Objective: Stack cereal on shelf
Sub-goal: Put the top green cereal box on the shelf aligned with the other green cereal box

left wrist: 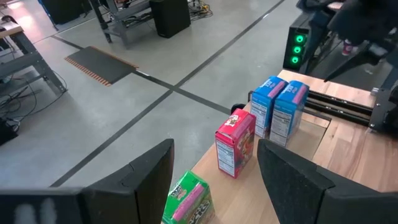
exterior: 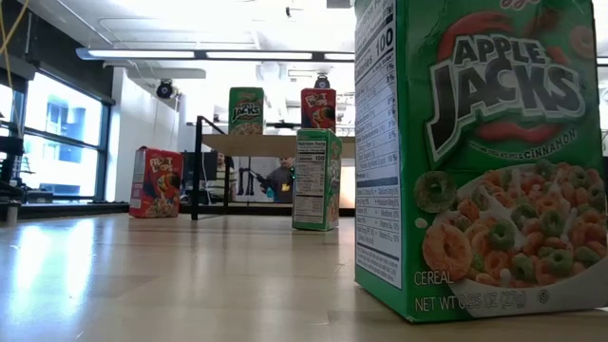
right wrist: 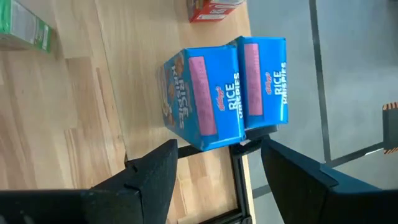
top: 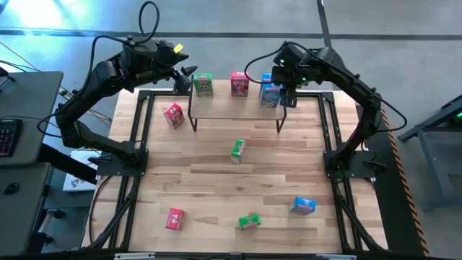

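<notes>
Four cereal boxes [top: 269, 92] stood on the shelf [top: 234, 106], five on the surface [top: 238, 184]; both fingers wide, empty; right gripper [right wrist: 214, 165] probably should retreat straight, avoiding the blue pair.

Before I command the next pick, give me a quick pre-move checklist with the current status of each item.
1. Left gripper open and holding nothing: ok.
2. Right gripper open, above the two blue boxes: ok.
3. Shelf holds green box, red box and both blue ones, upright: ok.
4. Space on the shelf for more: cannot tell.
5. Five boxes are off the shelf; task complete: not ok.
6. Nearest loose red box stands beside the shelf's left leg: ok.
</notes>
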Controlling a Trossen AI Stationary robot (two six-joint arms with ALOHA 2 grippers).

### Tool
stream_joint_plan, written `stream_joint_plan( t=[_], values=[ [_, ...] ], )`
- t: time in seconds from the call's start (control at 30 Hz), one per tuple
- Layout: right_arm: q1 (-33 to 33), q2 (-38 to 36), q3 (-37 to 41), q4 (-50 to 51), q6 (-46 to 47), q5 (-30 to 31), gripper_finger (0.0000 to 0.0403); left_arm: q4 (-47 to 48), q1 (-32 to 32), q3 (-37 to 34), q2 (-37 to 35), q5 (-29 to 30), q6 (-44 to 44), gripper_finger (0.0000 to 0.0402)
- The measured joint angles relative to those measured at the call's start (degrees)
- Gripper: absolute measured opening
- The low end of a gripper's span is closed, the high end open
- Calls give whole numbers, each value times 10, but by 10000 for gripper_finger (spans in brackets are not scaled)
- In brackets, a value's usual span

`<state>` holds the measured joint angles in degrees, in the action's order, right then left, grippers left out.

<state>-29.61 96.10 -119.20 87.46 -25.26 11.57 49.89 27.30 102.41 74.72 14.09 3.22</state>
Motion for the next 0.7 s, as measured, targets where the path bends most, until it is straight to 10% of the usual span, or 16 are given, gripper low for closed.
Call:
stream_joint_plan(
  t=[0.7],
  values=[
    [1,-103,0,25,168,-18,225,0,0,0,0,0,0,223]
  ],
)
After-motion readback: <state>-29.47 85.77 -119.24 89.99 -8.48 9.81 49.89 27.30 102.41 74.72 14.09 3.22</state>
